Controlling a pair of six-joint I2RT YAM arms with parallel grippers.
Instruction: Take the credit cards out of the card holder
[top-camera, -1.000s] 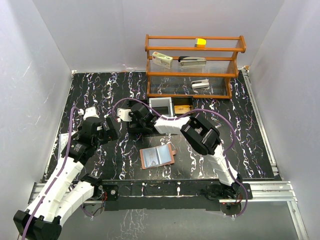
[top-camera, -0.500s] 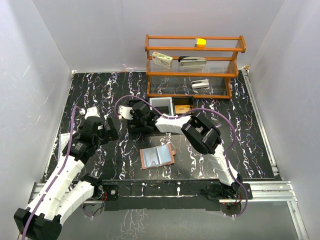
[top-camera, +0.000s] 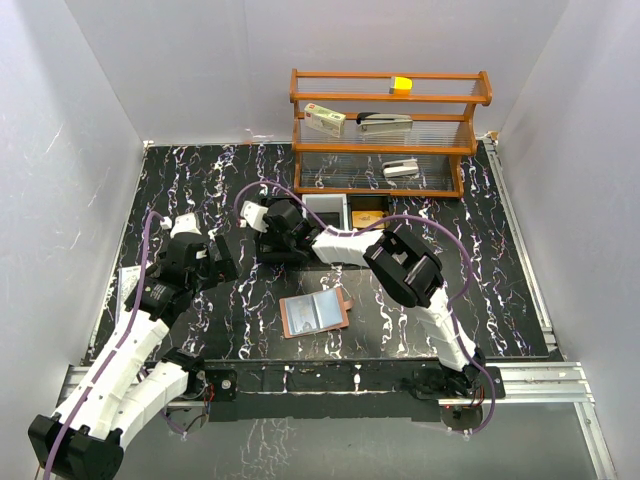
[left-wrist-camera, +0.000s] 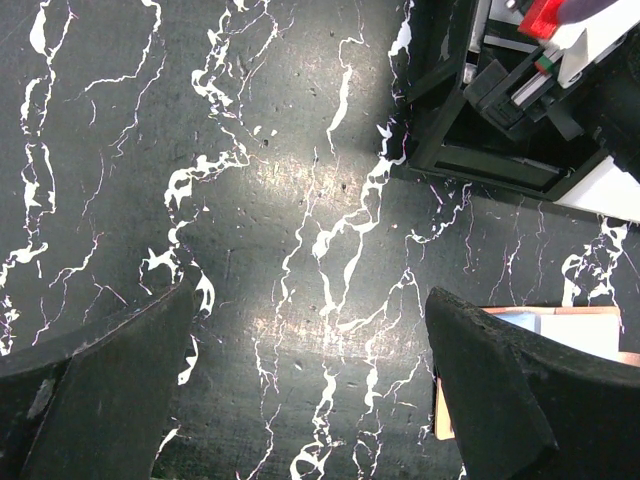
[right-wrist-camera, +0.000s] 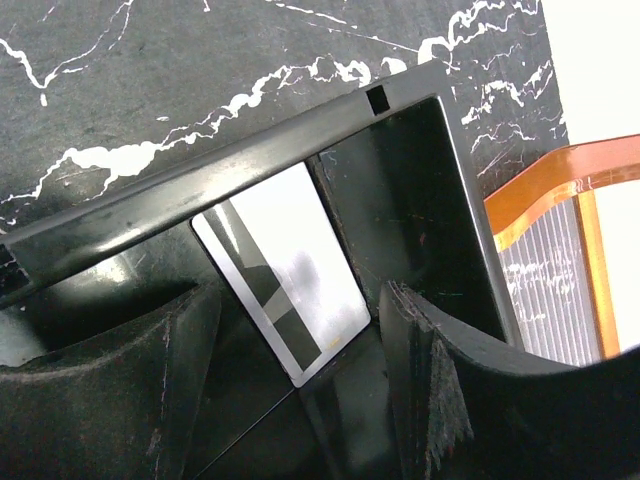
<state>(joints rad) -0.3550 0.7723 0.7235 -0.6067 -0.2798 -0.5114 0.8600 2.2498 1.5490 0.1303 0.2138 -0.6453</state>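
Black marbled table (top-camera: 200, 180), open card holder (top-camera: 315, 313), card (right-wrist-camera: 285, 280) in tray (right-wrist-camera: 250, 160).

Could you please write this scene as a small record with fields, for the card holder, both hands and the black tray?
card holder: lies open on the table, pale inside facing up, no hand touching it
left hand: open, over bare table, beside the card holder
right hand: open, above the black tray
black tray: one pale card inside it
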